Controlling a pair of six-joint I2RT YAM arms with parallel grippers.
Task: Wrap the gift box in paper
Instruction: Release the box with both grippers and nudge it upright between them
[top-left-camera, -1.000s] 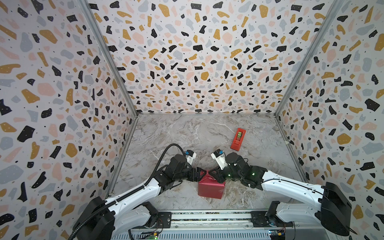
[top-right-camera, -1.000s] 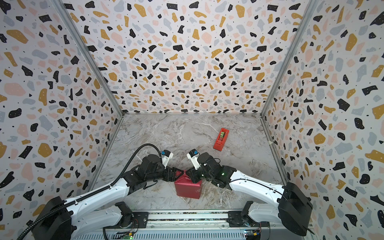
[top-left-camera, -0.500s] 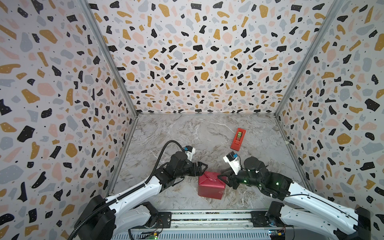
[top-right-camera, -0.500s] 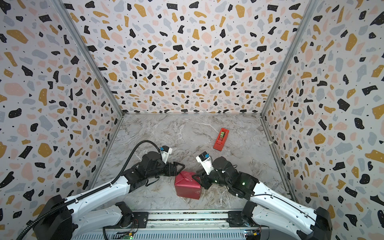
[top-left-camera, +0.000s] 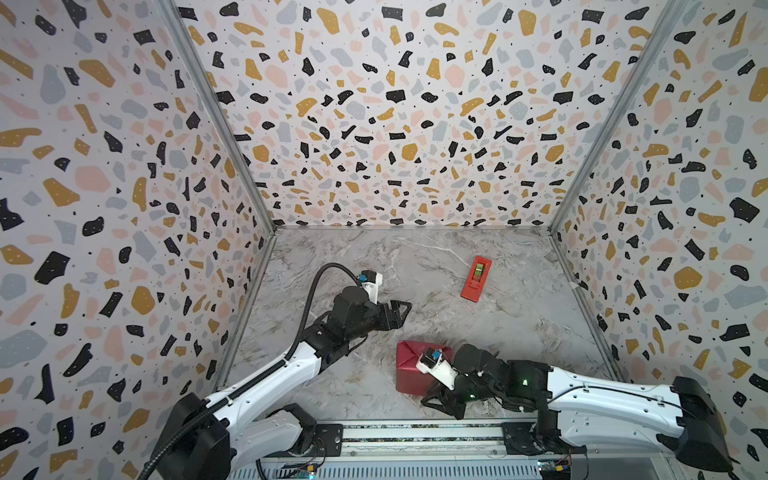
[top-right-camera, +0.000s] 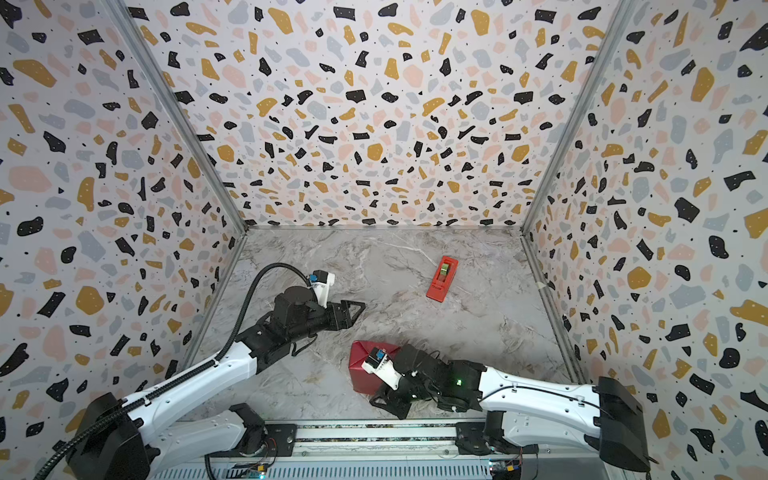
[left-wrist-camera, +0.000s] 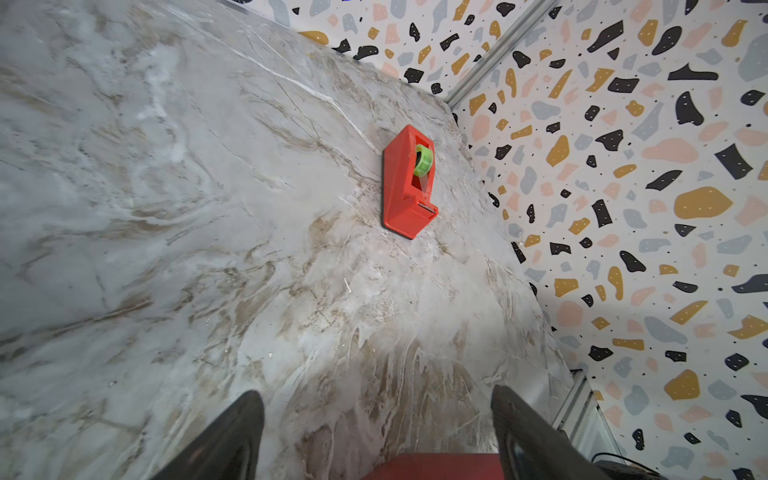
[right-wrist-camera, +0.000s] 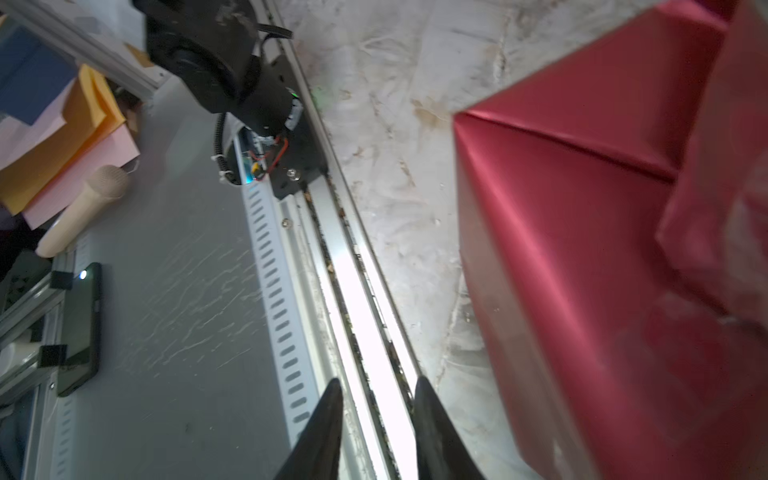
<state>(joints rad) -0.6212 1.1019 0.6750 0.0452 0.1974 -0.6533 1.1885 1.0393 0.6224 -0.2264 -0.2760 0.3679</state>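
we hold our left tool (top-left-camera: 401, 313) wide and empty facing the tape dispenser (top-left-camera: 476, 279), likely to seal the paper (top-left-camera: 409, 368); right tool (right-wrist-camera: 378, 382) narrow, empty.

You will find the tape dispenser (top-left-camera: 476, 279) on the marbled tabletop (top-left-camera: 415, 257), in the far right part, standing alone in both top views (top-right-camera: 442, 279). It is red-orange. Its green tape roll (left-wrist-camera: 423, 160) sits at the end nearer the back wall and its cutter at the nearer end. Terrazzo-patterned walls (top-left-camera: 395, 104) enclose the tabletop on three sides. An aluminium rail (right-wrist-camera: 365, 316) runs along the front edge. Beyond it you can see a slotted duct (right-wrist-camera: 274, 291), a dark phone (right-wrist-camera: 79, 328), a beige cylinder (right-wrist-camera: 83, 208) and stacked orange and pink sheets (right-wrist-camera: 70, 137).
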